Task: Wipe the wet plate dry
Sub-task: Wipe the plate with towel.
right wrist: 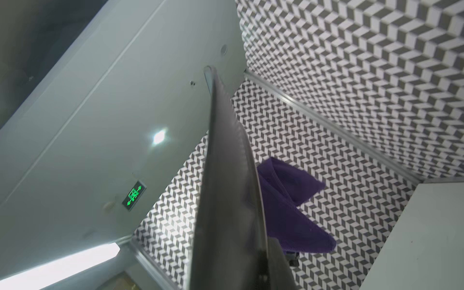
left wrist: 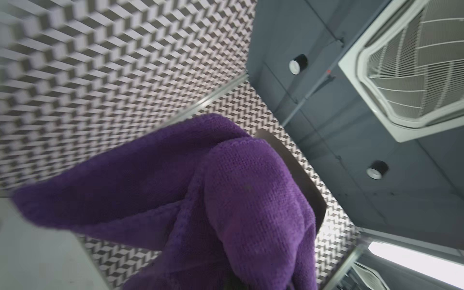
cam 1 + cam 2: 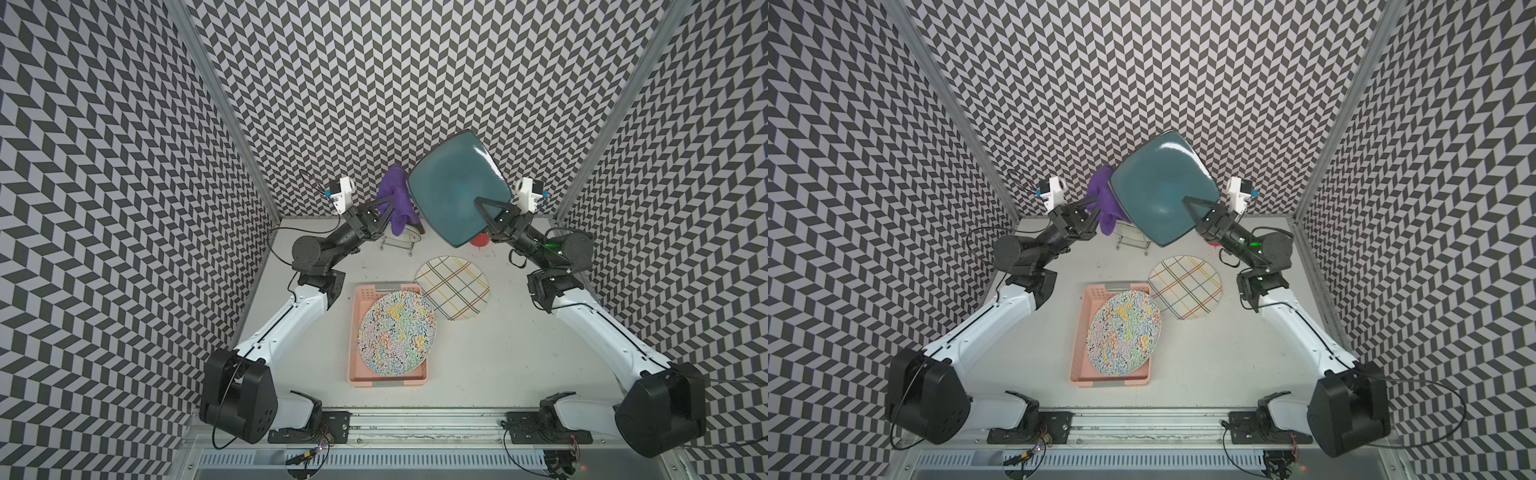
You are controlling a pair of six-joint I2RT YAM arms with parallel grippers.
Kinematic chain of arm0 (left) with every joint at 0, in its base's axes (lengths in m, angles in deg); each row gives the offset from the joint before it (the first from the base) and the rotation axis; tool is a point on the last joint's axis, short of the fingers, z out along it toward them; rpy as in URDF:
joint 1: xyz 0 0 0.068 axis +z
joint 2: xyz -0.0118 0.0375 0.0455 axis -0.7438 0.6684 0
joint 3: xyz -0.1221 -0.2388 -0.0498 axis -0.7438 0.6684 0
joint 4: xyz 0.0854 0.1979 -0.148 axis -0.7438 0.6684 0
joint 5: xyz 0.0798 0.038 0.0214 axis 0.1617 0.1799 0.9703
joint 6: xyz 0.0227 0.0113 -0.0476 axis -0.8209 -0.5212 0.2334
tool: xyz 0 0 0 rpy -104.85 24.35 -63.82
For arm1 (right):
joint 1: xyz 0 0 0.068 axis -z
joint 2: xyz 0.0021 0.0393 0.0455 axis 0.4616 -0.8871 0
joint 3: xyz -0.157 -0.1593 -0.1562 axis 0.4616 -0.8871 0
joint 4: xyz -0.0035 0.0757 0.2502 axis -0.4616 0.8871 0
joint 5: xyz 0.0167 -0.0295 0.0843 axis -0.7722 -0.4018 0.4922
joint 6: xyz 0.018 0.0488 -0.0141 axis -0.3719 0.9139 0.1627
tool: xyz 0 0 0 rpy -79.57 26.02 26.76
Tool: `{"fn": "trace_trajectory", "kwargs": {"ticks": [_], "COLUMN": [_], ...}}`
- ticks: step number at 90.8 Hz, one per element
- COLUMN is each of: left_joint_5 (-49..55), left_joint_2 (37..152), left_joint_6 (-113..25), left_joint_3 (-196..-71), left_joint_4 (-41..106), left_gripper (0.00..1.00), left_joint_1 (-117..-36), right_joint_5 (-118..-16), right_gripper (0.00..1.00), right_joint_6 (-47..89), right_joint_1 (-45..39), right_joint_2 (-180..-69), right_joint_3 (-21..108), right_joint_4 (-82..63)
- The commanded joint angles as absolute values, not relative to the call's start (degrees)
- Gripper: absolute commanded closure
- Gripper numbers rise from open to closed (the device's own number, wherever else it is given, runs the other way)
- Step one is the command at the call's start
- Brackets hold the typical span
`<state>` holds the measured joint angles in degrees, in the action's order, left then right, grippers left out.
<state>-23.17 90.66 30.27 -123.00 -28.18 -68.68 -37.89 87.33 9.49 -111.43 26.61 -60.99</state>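
A teal square plate hangs tilted in the air at the back, its face towards the top views. My right gripper is shut on its lower right rim. The right wrist view shows the plate edge-on between the jaws. My left gripper is shut on a purple cloth bunched against the plate's left edge, on its back side. In the left wrist view the cloth hides the jaws, and the plate's rim shows behind it.
A pink tray at the table's middle holds a squiggle-patterned plate. A plaid plate lies to its right. A small wire rack and a red object sit below the raised plate. Patterned walls enclose three sides.
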Motion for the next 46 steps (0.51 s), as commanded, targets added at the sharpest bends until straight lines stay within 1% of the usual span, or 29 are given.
{"fn": "trace_trajectory", "kwargs": {"ticks": [1, 16, 26, 31, 37, 46], "left_joint_5": [-23.5, -22.94, -24.0, -24.31, -23.71, -21.82], "left_joint_2": [91.9, 93.61, 95.32, 96.05, 96.5, 96.35], "left_joint_6": [40.64, 38.2, 35.5, 34.59, 36.63, 42.95], "left_joint_3": [-128.91, -129.49, -130.51, -130.93, -130.8, -131.45], "left_joint_4": [-46.46, -44.79, -42.53, -41.08, -43.55, -48.85], "left_gripper": [1.0, 1.0, 1.0, 1.0, 1.0, 1.0], "left_joint_1": [-71.1, -77.3, -82.92, -84.5, -83.69, -77.84], "right_joint_5": [-37.43, -37.21, -39.56, -40.48, -41.5, -41.85], "right_gripper": [1.0, 1.0, 1.0, 1.0, 1.0, 1.0], "right_joint_6": [88.35, 88.88, 88.64, 88.75, 89.35, 88.62], "right_joint_1": [7.17, 2.73, 2.68, 3.57, 5.14, 6.55], "right_joint_2": [-112.39, -116.08, -118.97, -120.32, -121.14, -119.22], "right_joint_3": [28.46, 32.27, 36.75, 39.58, 41.5, 39.43], "right_joint_4": [-71.77, -74.92, -74.9, -74.5, -74.36, -73.27]}}
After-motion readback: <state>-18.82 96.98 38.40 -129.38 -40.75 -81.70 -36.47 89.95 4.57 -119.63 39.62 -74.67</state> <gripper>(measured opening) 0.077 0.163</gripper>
